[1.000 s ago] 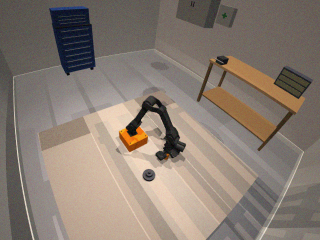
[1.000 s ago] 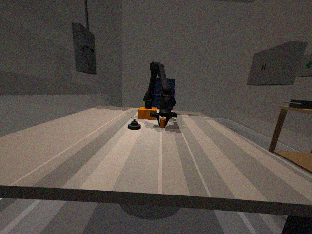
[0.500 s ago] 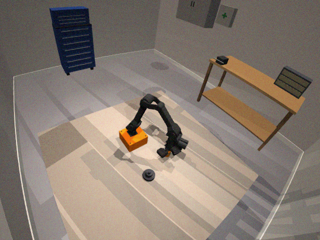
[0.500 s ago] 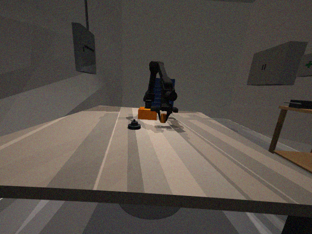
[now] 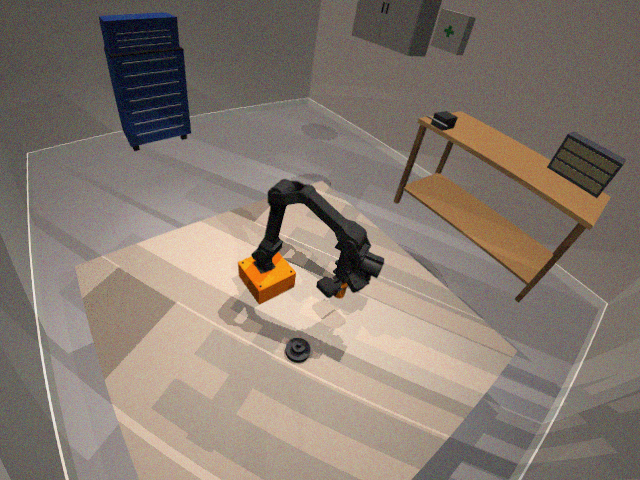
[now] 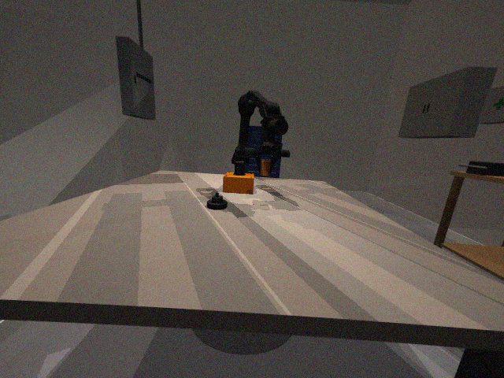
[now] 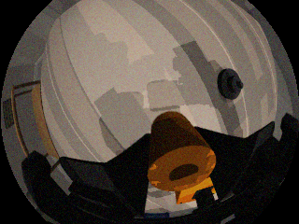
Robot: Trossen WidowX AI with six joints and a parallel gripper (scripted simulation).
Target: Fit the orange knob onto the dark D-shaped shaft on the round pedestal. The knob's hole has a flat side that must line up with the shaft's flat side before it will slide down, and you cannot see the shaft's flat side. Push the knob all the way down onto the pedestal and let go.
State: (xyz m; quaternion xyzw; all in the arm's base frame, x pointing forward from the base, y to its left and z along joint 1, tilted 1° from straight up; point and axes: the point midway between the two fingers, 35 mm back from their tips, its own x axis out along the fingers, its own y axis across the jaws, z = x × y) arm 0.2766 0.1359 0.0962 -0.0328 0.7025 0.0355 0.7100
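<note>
The orange knob [image 5: 340,292] [image 6: 265,168] [image 7: 172,130] is held upright, well above the table. Its end face with a dark hole shows in the wrist view; which way the hole's flat side points is hard to tell. My gripper [image 5: 339,287] [image 6: 265,161] [image 7: 171,134] is shut on the knob, with a dark finger on each side of it. The dark round pedestal [image 5: 297,357] [image 6: 216,205] [image 7: 226,85] stands on the table, apart from the knob, to its lower left in the top view. Its shaft [image 5: 297,347] [image 6: 217,195] [image 7: 239,85] is bare.
The arm's orange base block [image 5: 268,279] [image 6: 238,183] [image 7: 187,193] stands on the table, behind the pedestal in the exterior view. A wooden workbench [image 5: 511,155] and a blue tool cabinet [image 5: 147,82] stand off the table. Shadows and light stripes cross the table top [image 5: 180,330].
</note>
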